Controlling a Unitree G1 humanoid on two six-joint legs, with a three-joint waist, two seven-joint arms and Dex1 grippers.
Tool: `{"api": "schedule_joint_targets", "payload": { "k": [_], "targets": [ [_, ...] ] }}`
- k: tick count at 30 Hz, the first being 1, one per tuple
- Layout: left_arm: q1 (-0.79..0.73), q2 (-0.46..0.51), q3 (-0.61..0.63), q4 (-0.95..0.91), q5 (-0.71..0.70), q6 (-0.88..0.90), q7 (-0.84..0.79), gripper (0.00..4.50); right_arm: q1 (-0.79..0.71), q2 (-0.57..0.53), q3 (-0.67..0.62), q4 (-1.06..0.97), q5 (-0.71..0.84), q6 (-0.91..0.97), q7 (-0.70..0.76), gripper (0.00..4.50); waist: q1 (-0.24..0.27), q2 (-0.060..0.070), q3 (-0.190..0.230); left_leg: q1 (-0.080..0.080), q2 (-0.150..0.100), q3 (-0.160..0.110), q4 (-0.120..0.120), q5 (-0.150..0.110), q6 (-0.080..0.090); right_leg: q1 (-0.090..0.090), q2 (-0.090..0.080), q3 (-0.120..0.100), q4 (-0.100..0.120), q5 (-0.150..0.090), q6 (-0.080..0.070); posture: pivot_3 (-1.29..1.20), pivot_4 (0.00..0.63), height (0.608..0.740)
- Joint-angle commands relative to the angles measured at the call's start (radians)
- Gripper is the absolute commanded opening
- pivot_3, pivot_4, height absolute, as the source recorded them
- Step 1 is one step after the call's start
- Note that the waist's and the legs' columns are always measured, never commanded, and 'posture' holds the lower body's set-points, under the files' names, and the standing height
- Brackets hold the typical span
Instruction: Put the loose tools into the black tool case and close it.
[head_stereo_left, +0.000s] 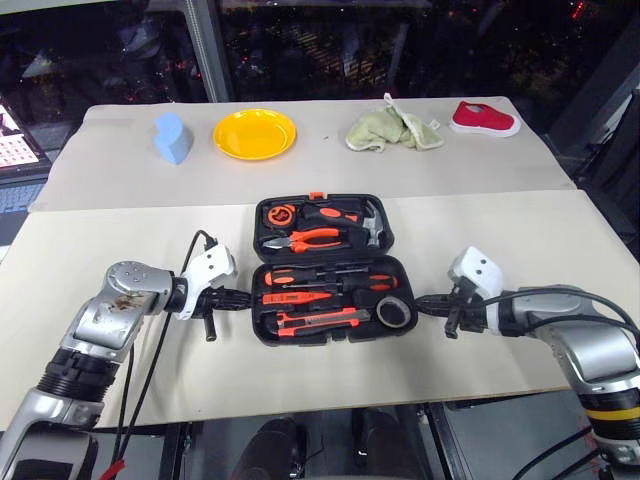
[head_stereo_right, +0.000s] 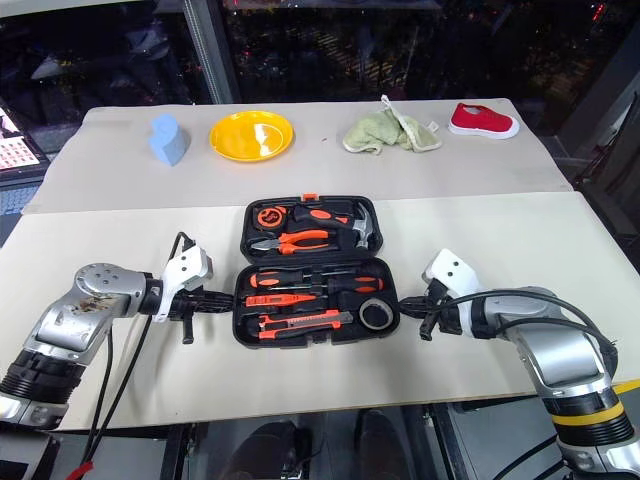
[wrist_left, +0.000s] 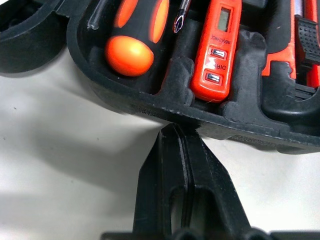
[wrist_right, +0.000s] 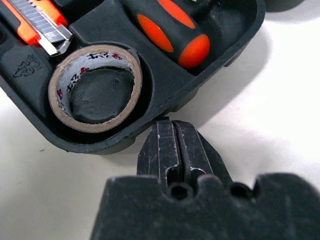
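Left gripper (head_stereo_left: 232, 298): fingers pressed together, holding nothing; tip at the left end wall of the near half of the black tool case (head_stereo_left: 325, 268).
Right gripper (head_stereo_left: 428, 304): fingers likewise pressed together, empty; tip at the right end wall of that same half, just beside the tape roll's recess.
Case position: open flat at the middle of the near table (head_stereo_left: 560, 290), between the two grippers; far half lying beyond the near half.
Near half contents: two screwdrivers (head_stereo_left: 325, 278), slim orange tester (head_stereo_left: 296, 296), utility knife (head_stereo_left: 318, 320) and white tape roll (head_stereo_left: 396, 312), all seated in recesses.
Far half contents: pliers (head_stereo_left: 303, 239), hammer (head_stereo_left: 360, 218) and tape measure (head_stereo_left: 279, 214).
Long axis: case running left to right across the table; screwdrivers, tester and knife lying parallel to that axis.
Step in hand: judged as closing, with all loose tools apparently stowed.
Doing it well: lift one half evenly from both ends so nothing tips out of its recess; fold about the hinge line between the halves; press flat until the orange latch (head_stereo_left: 317, 196) catches.
Beyond the case: blue object (head_stereo_left: 172, 137), yellow plate (head_stereo_left: 255, 134), green cloth (head_stereo_left: 392, 131) and red-and-white item (head_stereo_left: 484, 118) along the far table, well apart.
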Motion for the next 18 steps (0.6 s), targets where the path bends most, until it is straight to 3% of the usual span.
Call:
{"api": "schedule_joint_targets", "payload": {
  "k": [1, 7, 11, 18],
  "targets": [
    [-0.061, -0.013, -0.002, 0.046, 0.016, -0.053, -0.002, 0.03, -0.049, -0.013, -0.010, 0.031, -0.017, -0.042, -0.013, 0.00, 0.001, 0.000, 0.000, 0.001, 0.000, 0.000, 0.001, 0.001, 0.000, 0.002, 0.000, 0.000, 0.000, 0.000, 0.000, 0.00, 0.150, 0.740],
    [-0.118, -0.035, -0.008, 0.129, 0.053, -0.090, 0.015, 0.03, -0.170, 0.026, 0.038, 0.196, -0.078, -0.099, -0.041, 0.00, -0.001, -0.001, 0.000, 0.012, 0.000, 0.000, 0.001, -0.002, 0.007, 0.011, 0.000, 0.000, 0.000, 0.000, 0.000, 0.00, 0.150, 0.740],
    [-0.132, -0.056, -0.007, 0.133, 0.050, -0.087, 0.016, 0.03, -0.237, 0.079, 0.062, 0.264, -0.091, -0.116, -0.054, 0.00, 0.001, -0.001, 0.000, 0.011, 0.000, 0.000, -0.001, 0.002, 0.001, 0.009, 0.000, 0.000, 0.001, 0.001, -0.001, 0.00, 0.150, 0.740],
    [-0.072, -0.063, -0.027, 0.032, 0.007, -0.071, -0.050, 0.03, -0.221, 0.093, 0.101, 0.125, -0.026, -0.024, 0.009, 0.00, 0.000, 0.000, 0.000, 0.001, 0.000, -0.001, 0.000, 0.002, 0.002, 0.003, 0.000, -0.001, 0.001, 0.002, 0.001, 0.00, 0.150, 0.740]
  ]
}}
